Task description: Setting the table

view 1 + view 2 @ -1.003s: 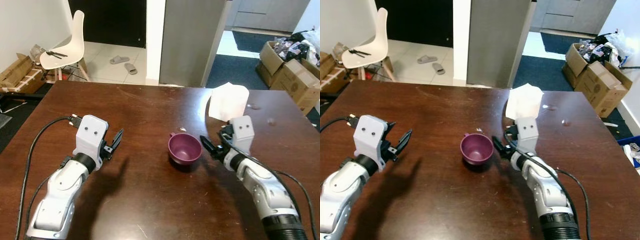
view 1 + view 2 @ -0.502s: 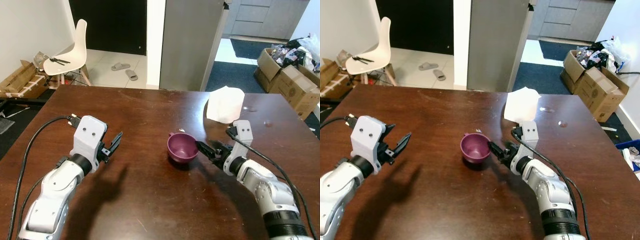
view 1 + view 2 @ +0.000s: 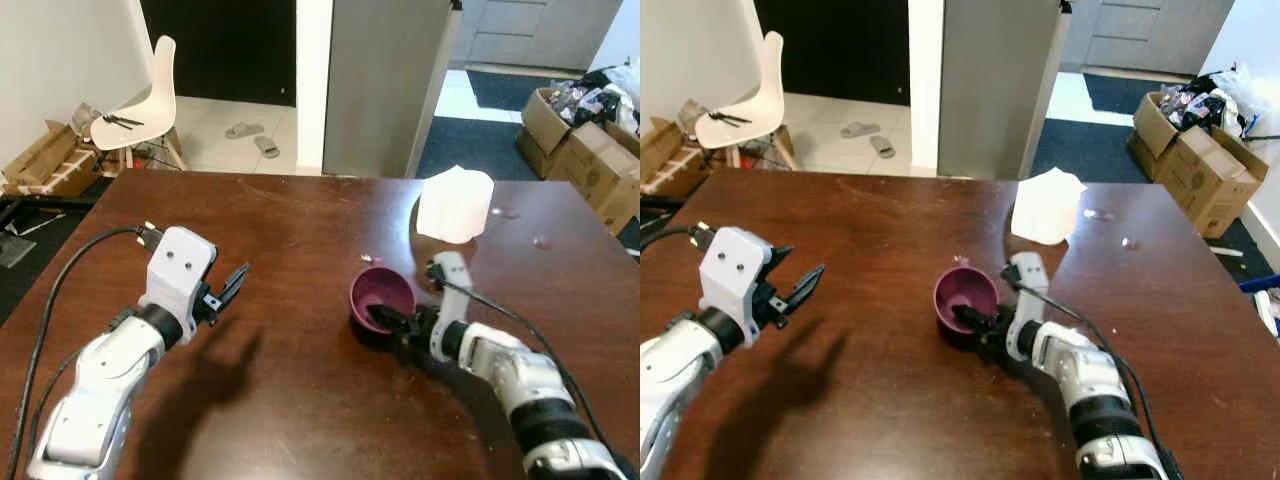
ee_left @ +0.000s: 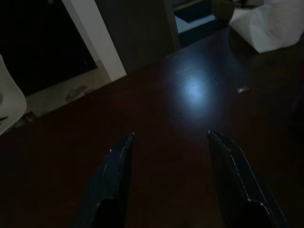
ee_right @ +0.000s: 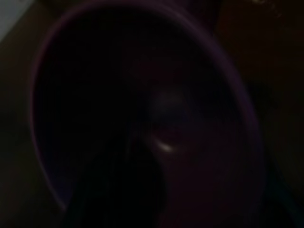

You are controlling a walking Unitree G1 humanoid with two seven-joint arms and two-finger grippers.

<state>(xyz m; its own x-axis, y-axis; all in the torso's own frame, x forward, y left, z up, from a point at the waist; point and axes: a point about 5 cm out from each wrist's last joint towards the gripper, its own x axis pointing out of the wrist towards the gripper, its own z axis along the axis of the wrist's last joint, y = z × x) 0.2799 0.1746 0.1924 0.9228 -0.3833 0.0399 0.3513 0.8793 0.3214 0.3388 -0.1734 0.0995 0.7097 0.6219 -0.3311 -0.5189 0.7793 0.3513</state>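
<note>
- The dark wooden table (image 3: 300, 420) fills the foreground, with a white chair (image 3: 140, 105) on the floor beyond its far left corner.
- A crumpled white cloth (image 3: 455, 203) lies at the table's far right side.
- The left gripper (image 3: 228, 290) hovers over the left part of the table, jaws wide apart around nothing.
- The purple cup (image 3: 380, 298) sits near mid-table.
- The right gripper (image 3: 966, 318) reaches over the cup's near rim, one finger seemingly inside; the dim wrist view leaves its grip unclear.

Cup (image 3: 380, 298) on table (image 3: 300, 420); napkin (image 3: 455, 205) behind, right.
</note>
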